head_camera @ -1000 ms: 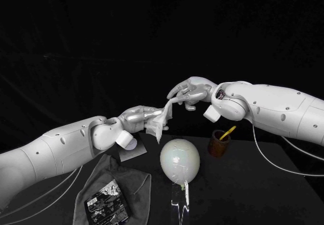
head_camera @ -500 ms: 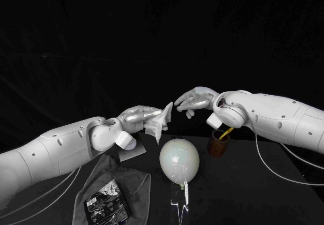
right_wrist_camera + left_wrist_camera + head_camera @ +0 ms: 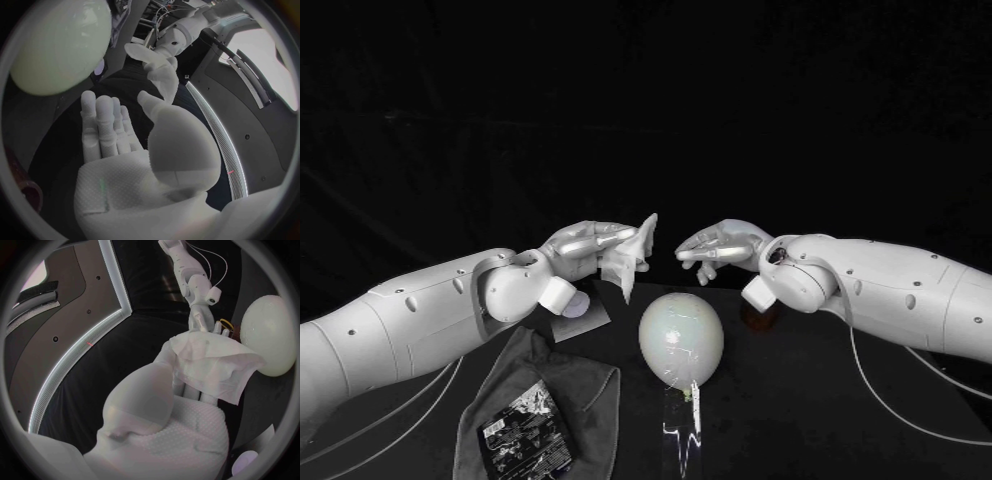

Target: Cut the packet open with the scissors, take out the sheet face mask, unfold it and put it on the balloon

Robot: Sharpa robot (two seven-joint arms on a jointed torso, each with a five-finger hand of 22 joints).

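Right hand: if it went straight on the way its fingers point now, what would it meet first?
Probably the face mask held by the left hand: the right hand points across the gap towards it, above the balloon. Depth is unclear, so it might pass beside it.

Robot lab or studio: black table (image 3: 798,405), black backdrop (image 3: 646,90), light-edged wall panel (image 3: 75,305).

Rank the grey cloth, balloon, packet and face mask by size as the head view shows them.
Largest: grey cloth.
Next: balloon and packet, too alike to rank.
Smallest: folded sheet face mask in the left hand.
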